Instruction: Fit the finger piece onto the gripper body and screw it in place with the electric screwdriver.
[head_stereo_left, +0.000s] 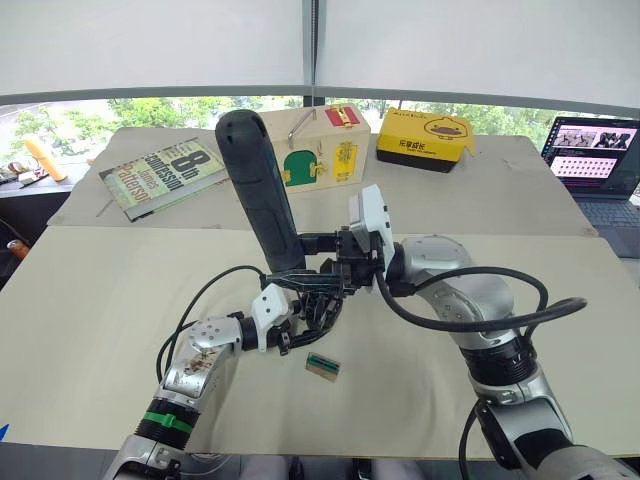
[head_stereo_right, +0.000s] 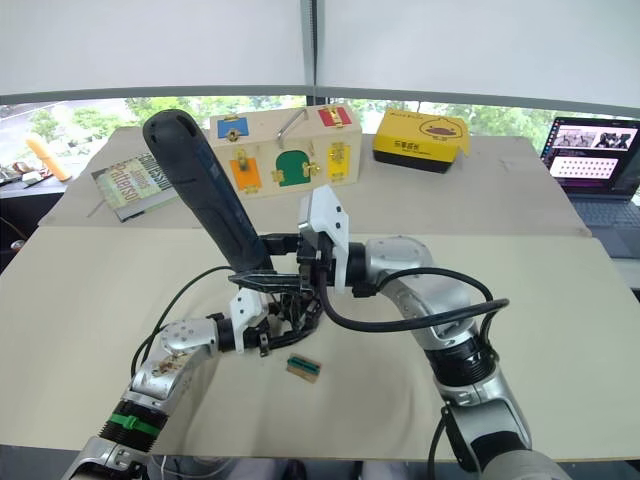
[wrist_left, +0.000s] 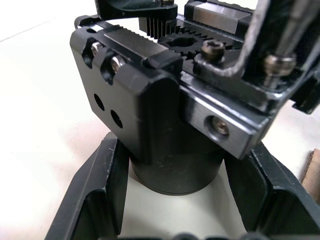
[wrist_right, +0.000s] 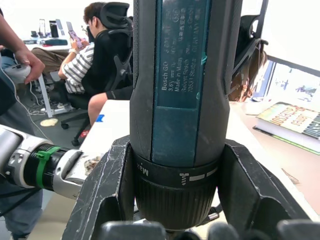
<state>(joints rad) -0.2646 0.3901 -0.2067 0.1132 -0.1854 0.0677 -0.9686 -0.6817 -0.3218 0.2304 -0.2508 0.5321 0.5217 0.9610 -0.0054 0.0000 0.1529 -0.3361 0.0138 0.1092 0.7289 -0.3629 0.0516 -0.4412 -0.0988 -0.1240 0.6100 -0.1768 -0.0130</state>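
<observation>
The electric screwdriver (head_stereo_left: 262, 190) is a thick dark cylinder, tilted with its rounded end up and to the left. My right gripper (head_stereo_left: 320, 252) is shut around its lower collar (wrist_right: 175, 185). The bit end points down into the gripper body (head_stereo_left: 318, 300), a small black assembly of linkages near the middle of the table (head_stereo_left: 90, 330). My left gripper (head_stereo_left: 298, 325) is shut on the body's round base (wrist_left: 175, 170), one black finger (wrist_left: 97, 195) on either side. Screw heads and a toothed rack show on top of the body. I cannot tell the finger piece apart from the body.
A small green and brown block (head_stereo_left: 322, 366) lies just in front of the grippers. At the back stand a book (head_stereo_left: 160, 175), a wooden latch box (head_stereo_left: 315, 150), a yellow box (head_stereo_left: 425, 138) and a laptop (head_stereo_left: 595, 155). People (wrist_right: 90, 65) sit beyond the table's left side.
</observation>
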